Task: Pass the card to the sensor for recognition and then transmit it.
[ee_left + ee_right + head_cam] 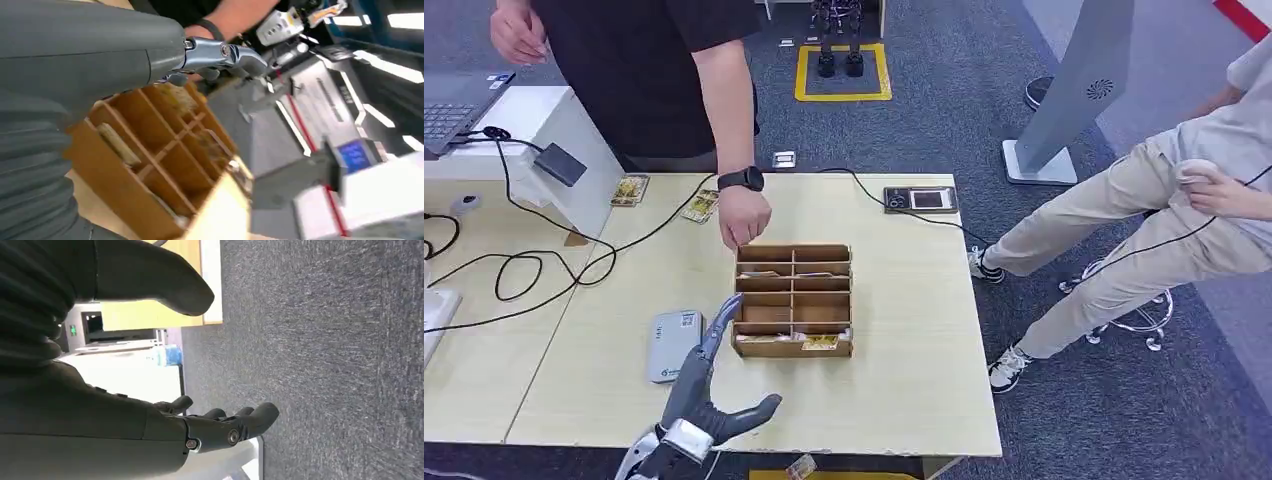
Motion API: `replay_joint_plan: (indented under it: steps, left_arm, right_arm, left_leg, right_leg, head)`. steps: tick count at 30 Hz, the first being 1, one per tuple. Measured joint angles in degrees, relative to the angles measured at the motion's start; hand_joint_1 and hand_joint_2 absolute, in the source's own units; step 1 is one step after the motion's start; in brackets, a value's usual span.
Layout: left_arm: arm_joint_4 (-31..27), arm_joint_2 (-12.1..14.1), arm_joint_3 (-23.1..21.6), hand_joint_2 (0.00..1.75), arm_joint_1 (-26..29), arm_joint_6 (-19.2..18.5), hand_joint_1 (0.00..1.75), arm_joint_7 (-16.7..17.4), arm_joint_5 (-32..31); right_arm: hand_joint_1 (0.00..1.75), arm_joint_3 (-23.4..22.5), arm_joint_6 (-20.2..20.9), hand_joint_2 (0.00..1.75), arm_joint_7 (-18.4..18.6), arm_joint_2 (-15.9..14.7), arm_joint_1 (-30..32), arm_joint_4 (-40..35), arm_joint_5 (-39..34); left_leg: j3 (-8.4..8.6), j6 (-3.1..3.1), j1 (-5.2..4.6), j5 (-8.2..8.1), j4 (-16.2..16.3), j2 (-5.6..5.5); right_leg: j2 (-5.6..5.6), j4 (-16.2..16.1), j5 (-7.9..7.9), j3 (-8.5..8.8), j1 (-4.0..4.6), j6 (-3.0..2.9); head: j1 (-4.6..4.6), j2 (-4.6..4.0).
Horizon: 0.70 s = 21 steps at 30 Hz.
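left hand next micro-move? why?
Probably ease the left hand forward and right over the near row of the wooden card box. It is open, holding nothing, just left of the box's near corner, and a yellow card sits in the near row. The person's hand rests at the far rim.

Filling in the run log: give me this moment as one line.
left hand: open, reaching toward wooden card organizer | right hand: open, holding nothing, above floor | person's hand: at organizer's far edge
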Motion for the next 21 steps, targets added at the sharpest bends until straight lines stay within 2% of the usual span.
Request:
replay_joint_plan:
  steps: [4, 7, 9, 10, 12, 13, 15, 18, 21]
  left_arm:
    - [4.9, 0.9, 0.0, 1.75, -0.7, 12.8, 0.00, 5.1, -11.2]
    - [9.6, 0.4, 0.0, 1.75, -2.2, 26.3, 0.00, 8.5, -23.1]
    - [11.4, -0.8, 0.9, 1.75, -2.6, 29.6, 0.00, 9.2, -33.1]
    - [11.8, -2.0, 2.2, 1.75, -2.6, 29.9, 0.00, 8.0, -38.3]
    - [12.2, -6.0, 7.9, 1.75, -2.7, 30.1, 0.00, 1.8, -47.6]
    - [12.2, -8.1, 11.1, 1.75, -2.7, 30.3, 0.00, -1.5, -49.6]
    - [12.4, -12.4, 18.0, 1.75, -3.0, 30.4, 0.00, -5.3, -50.3]
    - [12.4, -16.3, 24.5, 1.75, -3.2, 30.5, 0.00, -6.4, -50.5]
    - [12.4, -17.4, 27.9, 1.75, -3.0, 30.6, 0.00, -6.7, -50.5]
  right_arm:
    - [0.00, 0.4, 0.1, 1.75, 0.8, -0.1, 0.0, 0.0, -0.6]
    - [0.00, 0.8, 0.3, 1.75, 1.2, -0.1, -0.1, 0.0, -1.0]
    - [0.00, 1.4, 0.3, 1.75, 1.5, -0.2, -0.2, 0.0, -1.0]
    - [0.00, 1.6, 0.2, 1.75, 1.6, -0.3, -0.2, -0.1, -1.0]
    - [0.00, 2.0, 0.0, 1.75, 2.1, -0.5, -0.3, -0.3, -1.0]
    - [0.00, 2.1, 0.0, 1.75, 2.1, -0.6, -0.3, -0.4, -1.1]
    - [0.00, 2.6, 0.0, 1.75, 2.5, -0.7, -0.3, -0.5, -1.2]
    - [0.00, 2.9, -0.1, 1.75, 2.6, -0.7, -0.3, -0.7, -1.5]
    - [0.00, 3.0, -0.1, 1.75, 2.6, -0.7, -0.4, -0.9, -1.7]
  left_leg:
    - [0.01, 0.00, 0.00, 0.00, 0.0, 0.00]
    - [0.01, 0.00, 0.00, 0.01, 0.0, -0.01]
    - [0.00, 0.00, -0.01, 0.01, 0.0, -0.01]
    - [-0.01, 0.00, -0.01, 0.01, 0.0, -0.01]
    - [-0.02, 0.01, -0.02, 0.00, 0.0, 0.00]
    - [-0.01, 0.01, -0.03, 0.00, 0.0, 0.01]
    - [-0.01, 0.02, -0.04, -0.01, 0.0, 0.02]
    - [0.00, 0.03, -0.04, -0.01, 0.0, 0.00]
    - [0.02, 0.02, -0.02, -0.01, 0.0, 0.03]
  right_leg:
    - [0.00, 0.0, 0.00, -0.01, 0.00, 0.00]
    - [-0.01, 0.0, 0.00, 0.02, 0.00, 0.00]
    - [-0.01, 0.0, 0.01, 0.03, -0.01, 0.00]
    - [-0.01, 0.0, 0.01, 0.03, -0.01, 0.00]
    - [0.01, 0.0, 0.01, 0.03, -0.02, 0.01]
    - [0.02, 0.0, 0.01, 0.02, -0.03, 0.02]
    - [0.04, 0.0, 0.03, 0.02, -0.03, 0.04]
    - [0.02, 0.0, 0.02, 0.02, -0.03, 0.04]
    - [0.05, 0.0, 0.02, -0.02, -0.01, 0.03]
  head:
    - [-0.02, 0.00]
    - [-0.02, 0.00]
    - [-0.02, 0.00]
    - [0.02, 0.00]
    - [0.00, 0.00]
    - [0.02, 0.00]
    - [0.02, 0.00]
    - [0.00, 0.00]
    - [-0.03, 0.00]
